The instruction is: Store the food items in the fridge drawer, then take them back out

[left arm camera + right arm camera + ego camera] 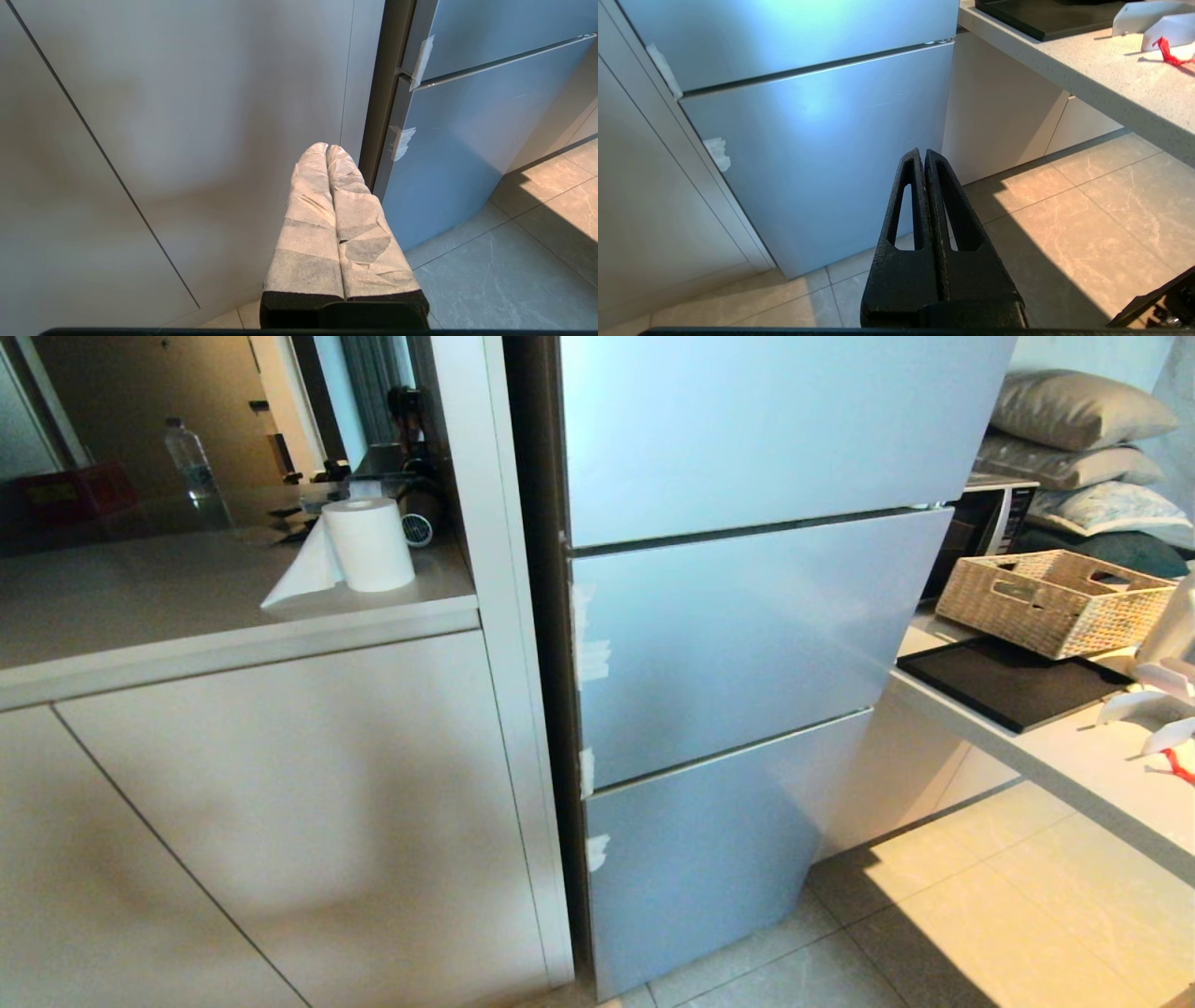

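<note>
Kitchen: a pale-blue fridge (pixel 747 644) is standing shut between cabinets and counter (pixel 1074 756).
Grippers: left gripper (pixel 327 148) and right gripper (pixel 923 153) are hanging low, jaws pressed together, empty.
Task items: drawer and fruit are showing nowhere (presumably behind doors).
Risk: pulling the wrong flat panel.
Views: only the head view is showing the wicker basket (pixel 1055 600).

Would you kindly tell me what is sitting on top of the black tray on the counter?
A woven wicker basket rests on the black tray, at its far end. The basket's contents cannot be made out, and the tray beneath it is only partly covered.
</note>
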`<state>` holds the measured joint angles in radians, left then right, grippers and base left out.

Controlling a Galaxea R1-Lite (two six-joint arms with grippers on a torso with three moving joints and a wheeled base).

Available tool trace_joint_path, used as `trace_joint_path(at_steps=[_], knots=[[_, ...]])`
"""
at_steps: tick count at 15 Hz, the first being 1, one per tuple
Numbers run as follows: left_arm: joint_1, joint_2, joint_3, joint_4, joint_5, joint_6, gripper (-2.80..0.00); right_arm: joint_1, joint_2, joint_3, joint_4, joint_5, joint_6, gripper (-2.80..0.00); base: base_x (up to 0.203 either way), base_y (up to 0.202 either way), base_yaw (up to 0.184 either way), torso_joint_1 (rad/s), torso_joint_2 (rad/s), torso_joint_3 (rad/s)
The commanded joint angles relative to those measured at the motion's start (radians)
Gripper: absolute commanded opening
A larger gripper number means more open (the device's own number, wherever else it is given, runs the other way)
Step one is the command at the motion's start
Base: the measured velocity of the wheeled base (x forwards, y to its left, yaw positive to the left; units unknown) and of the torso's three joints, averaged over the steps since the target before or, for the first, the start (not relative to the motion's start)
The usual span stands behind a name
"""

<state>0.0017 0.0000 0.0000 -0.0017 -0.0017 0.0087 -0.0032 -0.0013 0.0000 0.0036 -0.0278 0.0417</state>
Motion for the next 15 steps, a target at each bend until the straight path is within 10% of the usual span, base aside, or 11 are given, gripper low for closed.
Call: trace_joint_path(at_steps=[1, 6, 11, 15], knots=[[0.0, 0.001, -0.005, -0.01, 0.001, 0.003, -2.8, 0.0, 0.001, 0.0, -0.001, -0.001, 0.001, -2.8, 0.0, 0.0, 0.0, 0.0, 0.0, 0.0], [-0.007, 0.145, -0.243, -0.03, -0.079, -0.078, -2.8, 0.0, 0.001, 0.0, -0.001, -0.001, 0.001, -2.8, 0.0, 0.0, 0.0, 0.0, 0.0, 0.0], [-0.069, 0.639, -0.468, -0.068, -0.385, -0.53, -2.8, 0.0, 0.001, 0.0, -0.001, -0.001, 0.001, -2.8, 0.0, 0.0, 0.0, 0.0, 0.0, 0.0], [-0.085, 1.048, -0.486, -0.313, -0.49, -0.726, -2.8, 0.0, 0.001, 0.0, -0.001, -0.001, 0.001, -2.8, 0.0, 0.0, 0.0, 0.0, 0.0, 0.0]])
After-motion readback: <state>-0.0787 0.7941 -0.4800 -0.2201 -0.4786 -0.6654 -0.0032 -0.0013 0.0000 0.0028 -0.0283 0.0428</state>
